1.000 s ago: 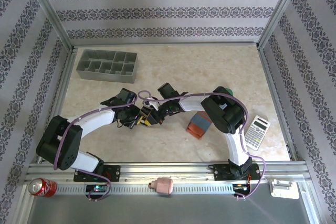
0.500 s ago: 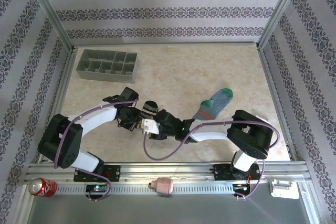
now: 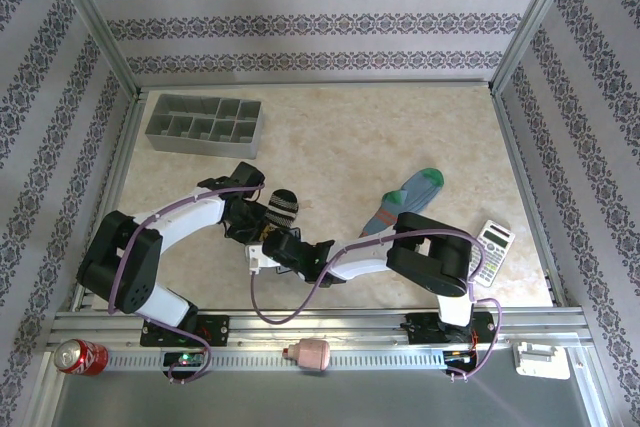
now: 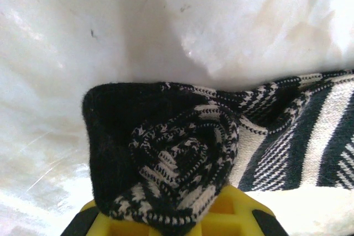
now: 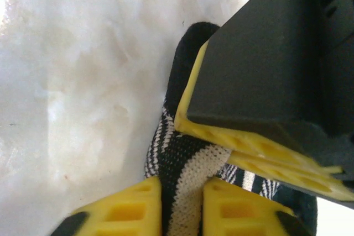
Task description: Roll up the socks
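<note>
Black sock (image 3: 282,207) sits left of centre on the table (image 3: 400,137), its end rolled into a spiral. Left gripper (image 4: 171,222) is closed, apparently pinching the roll, though the cloth mostly hides its fingers. Right gripper (image 5: 182,208) is closing on a fold of the same sock, just beside the left one. Blue-grey sock (image 3: 405,202) lies flat further right, near a calculator (image 3: 490,250).

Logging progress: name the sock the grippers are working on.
The black striped sock, pinched by the left gripper with the right gripper closing on it; the blue-grey sock lies apart, untouched.
</note>
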You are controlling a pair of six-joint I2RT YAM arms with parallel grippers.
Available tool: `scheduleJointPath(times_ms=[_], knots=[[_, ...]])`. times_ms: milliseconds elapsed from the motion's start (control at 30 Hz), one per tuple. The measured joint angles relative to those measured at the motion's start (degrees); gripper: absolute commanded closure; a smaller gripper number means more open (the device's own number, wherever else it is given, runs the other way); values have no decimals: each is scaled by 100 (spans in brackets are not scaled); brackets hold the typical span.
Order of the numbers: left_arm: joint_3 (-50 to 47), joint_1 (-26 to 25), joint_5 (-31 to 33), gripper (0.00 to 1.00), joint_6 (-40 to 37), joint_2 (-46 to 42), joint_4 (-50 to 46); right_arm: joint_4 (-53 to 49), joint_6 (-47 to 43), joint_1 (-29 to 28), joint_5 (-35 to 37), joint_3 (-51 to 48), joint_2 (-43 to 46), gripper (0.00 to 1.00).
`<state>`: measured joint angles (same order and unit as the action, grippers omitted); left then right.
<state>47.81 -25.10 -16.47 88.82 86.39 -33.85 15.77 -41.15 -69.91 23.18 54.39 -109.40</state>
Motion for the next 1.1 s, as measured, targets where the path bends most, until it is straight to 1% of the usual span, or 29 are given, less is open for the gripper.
scheduleJointPath(times_ms=[33,67,100,200,267,300,467,567,733,833,1000,1100], knots=[[-2,0,31,92,0,-22,2,-7,2,2,-9,2,0,99],[-26,0,52,81,0,-55,26,-15,22,4,-22,7,0,100],[-59,0,70,70,-2,-96,48,-28,42,7,-52,11,0,100],[-232,50,74,43,-2,-354,61,-63,205,94,-330,9,24,100],[-358,166,63,30,15,-675,55,-120,356,221,-658,7,74,100],[-452,264,105,28,13,-903,72,-127,472,313,-894,17,114,100],[-804,866,157,30,-136,-2022,-42,-376,997,901,-1989,151,160,100],[-835,1045,179,31,-291,-2275,-42,-557,1268,1189,-2636,267,155,100],[-1163,1054,33,34,-426,-2323,199,-861,1661,1550,-3565,501,57,100],[-1357,992,-133,34,-461,-2264,570,-1093,1908,1801,-4207,754,-101,100],[-1421,629,-293,33,-450,-1888,1346,-1412,2356,2192,-5316,1200,-470,100],[-1462,553,-321,37,-393,-1709,1777,-1484,2638,2420,-5895,1338,-643,100]])
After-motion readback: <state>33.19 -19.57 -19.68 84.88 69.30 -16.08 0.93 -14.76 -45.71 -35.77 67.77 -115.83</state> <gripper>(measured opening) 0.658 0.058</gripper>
